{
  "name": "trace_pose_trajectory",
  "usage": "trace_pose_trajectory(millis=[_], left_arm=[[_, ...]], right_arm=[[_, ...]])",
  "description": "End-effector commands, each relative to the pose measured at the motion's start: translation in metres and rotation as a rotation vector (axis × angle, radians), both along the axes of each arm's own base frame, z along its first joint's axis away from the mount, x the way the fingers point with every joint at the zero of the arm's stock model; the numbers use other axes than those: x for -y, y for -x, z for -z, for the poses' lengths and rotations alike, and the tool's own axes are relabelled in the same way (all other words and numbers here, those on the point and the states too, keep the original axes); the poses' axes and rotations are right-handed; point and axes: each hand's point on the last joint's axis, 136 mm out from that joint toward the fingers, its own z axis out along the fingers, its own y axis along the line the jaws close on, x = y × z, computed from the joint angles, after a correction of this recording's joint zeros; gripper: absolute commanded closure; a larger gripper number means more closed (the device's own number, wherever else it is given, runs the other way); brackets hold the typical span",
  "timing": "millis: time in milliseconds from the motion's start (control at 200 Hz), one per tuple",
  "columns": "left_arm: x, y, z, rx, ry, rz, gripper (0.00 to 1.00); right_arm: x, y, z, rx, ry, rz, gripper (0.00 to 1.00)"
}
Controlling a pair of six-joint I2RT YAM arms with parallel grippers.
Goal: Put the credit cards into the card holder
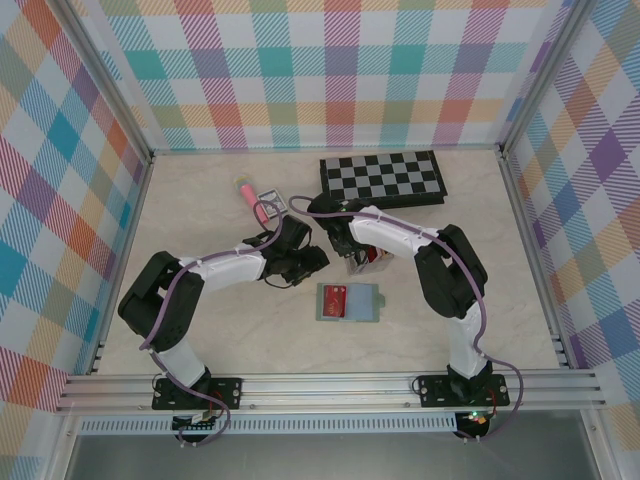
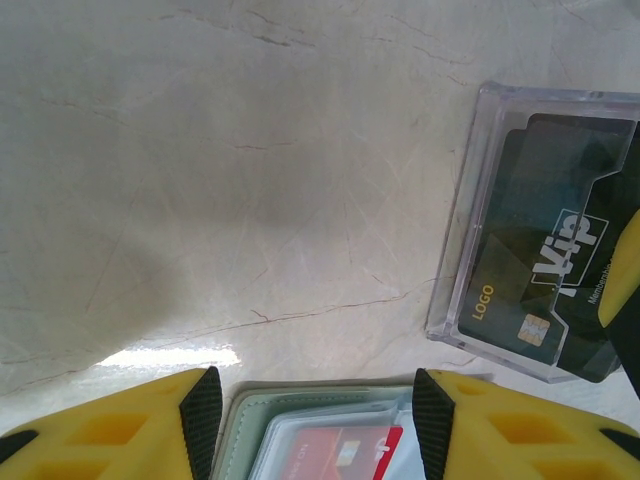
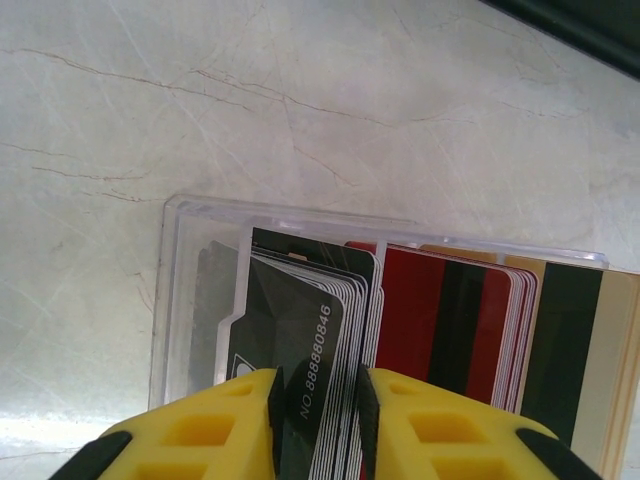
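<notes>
A pale, marble-veined tabletop [image 1: 200, 220] is shown, enclosed at left, far and right by walls of multicoloured plaid [image 1: 300, 70] and bounded at the near side by an aluminium rail [image 1: 330, 385]. A soft glare patch is seen on the surface in the left wrist view. A black-and-white chessboard [image 1: 382, 178] is laid flat at the far right, and a pink-and-yellow stick-shaped object [image 1: 246, 192] is laid at the far left.

The sage-green card holder [image 1: 368, 303] is laid open near the centre of the tabletop, with a red card [image 1: 335, 300] seated in one pocket. Just beyond it a clear slotted rack [image 3: 185, 300] is set, in which black, red and beige credit cards [image 3: 450, 320] are stood upright.

The left hand [image 2: 315, 395] is held about half open above the far edge of the holder, with nothing between its pads. The right hand [image 3: 320, 400] is narrowed onto the top of a black card [image 3: 312, 350] in the rack.
</notes>
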Motion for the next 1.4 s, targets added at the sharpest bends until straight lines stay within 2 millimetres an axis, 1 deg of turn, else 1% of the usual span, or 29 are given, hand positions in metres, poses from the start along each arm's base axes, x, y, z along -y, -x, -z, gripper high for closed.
trace_pose_trajectory(millis=[0, 280, 340, 550, 700, 745, 790, 875, 1025, 1155, 1240, 1330, 1395], left_arm=[[-0.003, 0.000, 0.006, -0.024, 0.007, -0.014, 0.45], [-0.001, 0.000, 0.006, -0.028, 0.017, -0.011, 0.45], [-0.001, 0.000, 0.007, -0.029, 0.015, -0.011, 0.45], [0.000, 0.001, 0.008, -0.035, 0.017, -0.006, 0.45], [0.000, 0.002, 0.008, -0.036, 0.018, -0.007, 0.46], [-0.001, 0.002, 0.008, -0.036, 0.017, -0.008, 0.46], [-0.001, 0.001, 0.007, -0.032, 0.016, -0.007, 0.46], [-0.002, 0.001, 0.004, -0.025, 0.014, -0.006, 0.46], [-0.005, 0.003, -0.001, -0.014, 0.003, -0.001, 0.46], [-0.004, 0.004, -0.012, 0.014, 0.023, 0.012, 0.45], [-0.002, 0.004, -0.025, 0.053, 0.064, 0.025, 0.45], [0.004, 0.002, -0.048, 0.114, 0.163, 0.044, 0.44], [0.009, 0.003, -0.065, 0.157, 0.261, 0.064, 0.42]], right_arm=[[0.008, -0.002, -0.019, 0.031, 0.015, 0.012, 0.74], [0.011, -0.003, -0.027, 0.049, 0.019, 0.014, 0.75], [0.011, -0.003, -0.026, 0.049, 0.020, 0.013, 0.78], [0.011, -0.002, -0.025, 0.045, 0.021, 0.016, 0.81], [0.011, -0.002, -0.034, 0.055, 0.009, 0.017, 0.82], [0.010, -0.001, -0.039, 0.058, -0.005, 0.015, 0.85], [0.008, 0.001, -0.045, 0.056, -0.032, 0.010, 0.86], [0.001, 0.007, -0.057, 0.049, -0.104, 0.008, 0.90], [-0.008, 0.018, -0.070, 0.028, -0.217, 0.010, 0.92], [-0.012, 0.026, -0.082, 0.018, -0.334, 0.029, 0.94], [-0.016, 0.033, -0.095, -0.008, -0.487, 0.046, 0.96], [-0.018, 0.041, -0.116, -0.027, -0.690, 0.055, 0.96], [-0.021, 0.050, -0.130, -0.067, -0.879, 0.047, 0.96]])
